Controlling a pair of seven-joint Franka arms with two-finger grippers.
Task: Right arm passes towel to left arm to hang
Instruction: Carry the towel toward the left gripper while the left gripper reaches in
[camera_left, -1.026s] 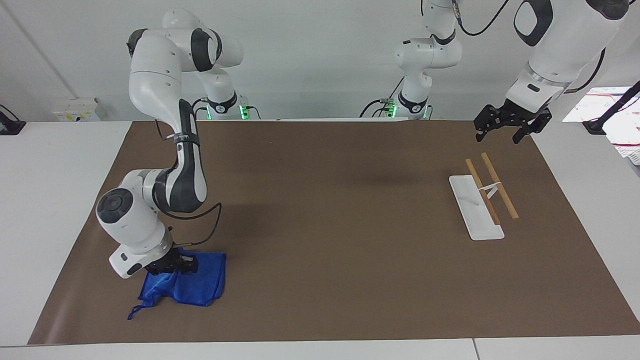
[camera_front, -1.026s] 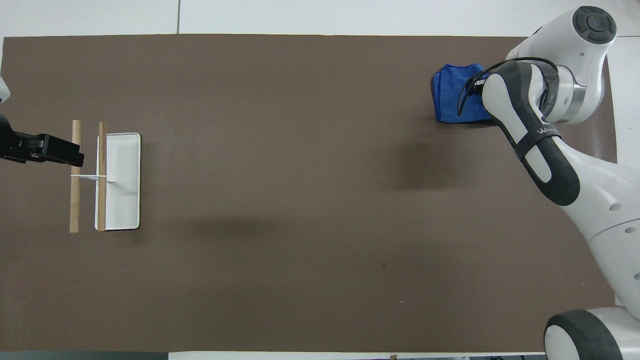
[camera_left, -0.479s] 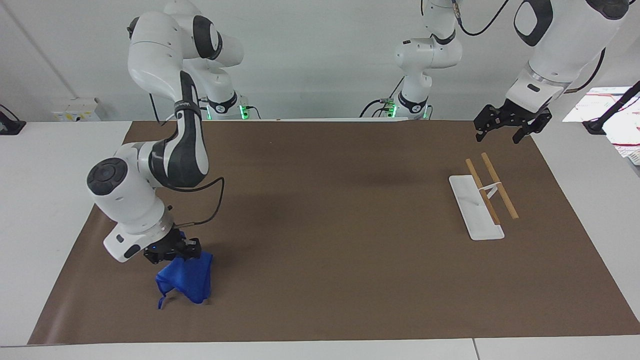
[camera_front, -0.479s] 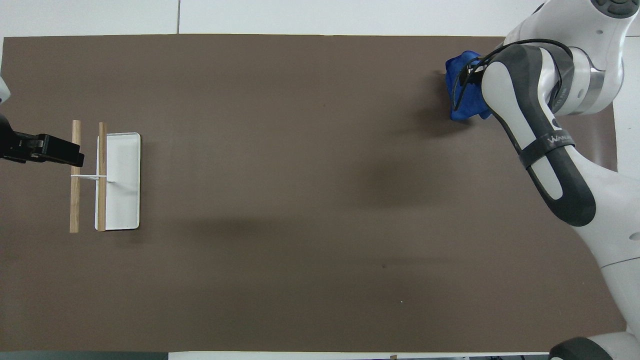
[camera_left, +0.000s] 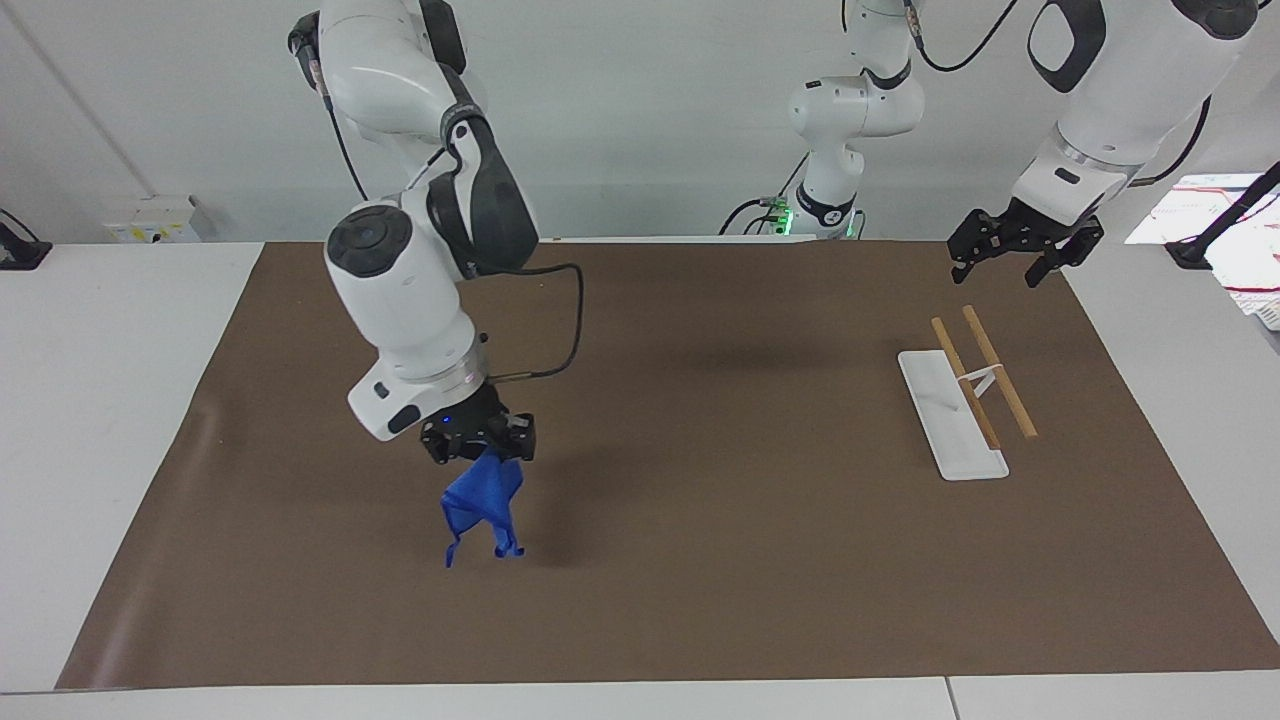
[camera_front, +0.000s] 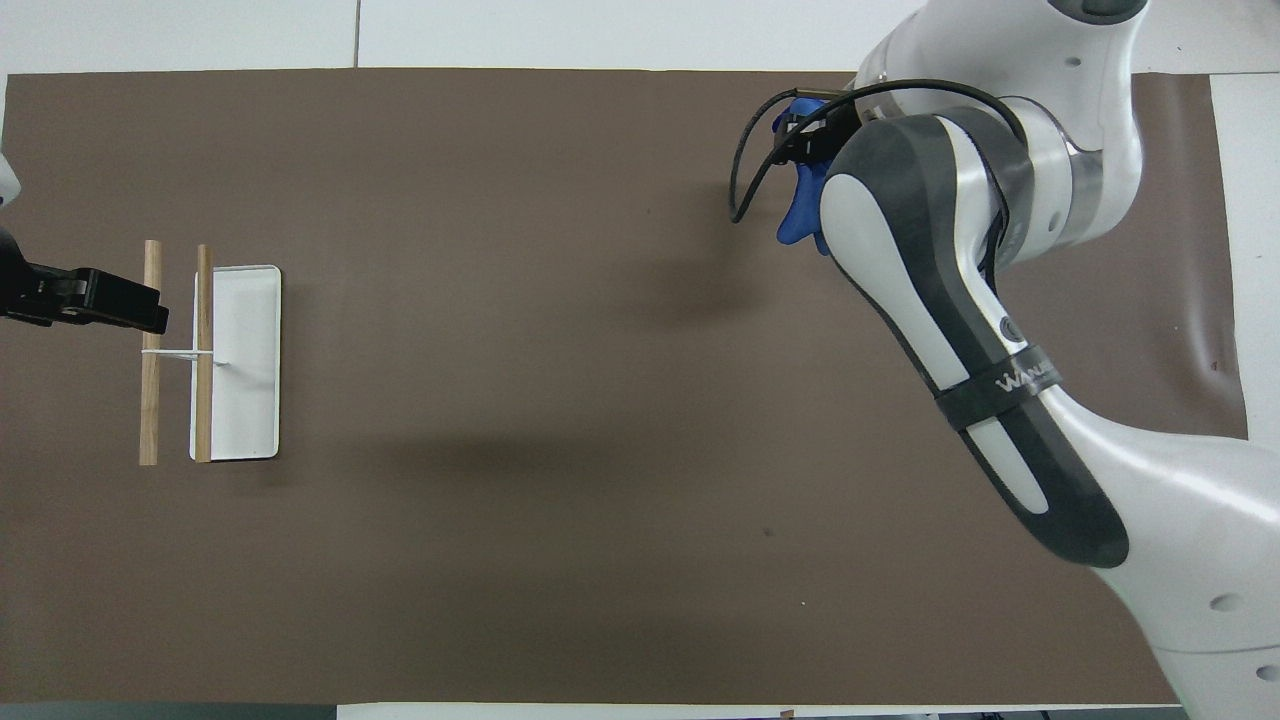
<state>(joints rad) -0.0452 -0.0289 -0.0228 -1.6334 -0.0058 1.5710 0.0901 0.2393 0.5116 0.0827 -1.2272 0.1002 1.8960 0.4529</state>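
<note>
The bright blue towel (camera_left: 482, 506) hangs bunched and clear of the mat, pinched at its top by my right gripper (camera_left: 484, 452), which is shut on it. In the overhead view only a strip of the towel (camera_front: 797, 222) shows past the right arm. My left gripper (camera_left: 1012, 262) waits open in the air over the left arm's end of the mat, by the wooden bars, holding nothing. Overhead, the left gripper (camera_front: 150, 312) comes in from the picture's edge beside the rack.
A white rack base (camera_left: 950, 413) with two wooden bars (camera_left: 998, 372) stands toward the left arm's end of the brown mat (camera_left: 700, 560). The mat (camera_front: 1215, 330) is rumpled at the right arm's end. Papers (camera_left: 1240, 240) lie off the mat.
The right gripper has lifted the towel off the mat and carried it toward the table's middle; the towel now dangles freely. The left arm has not moved.
</note>
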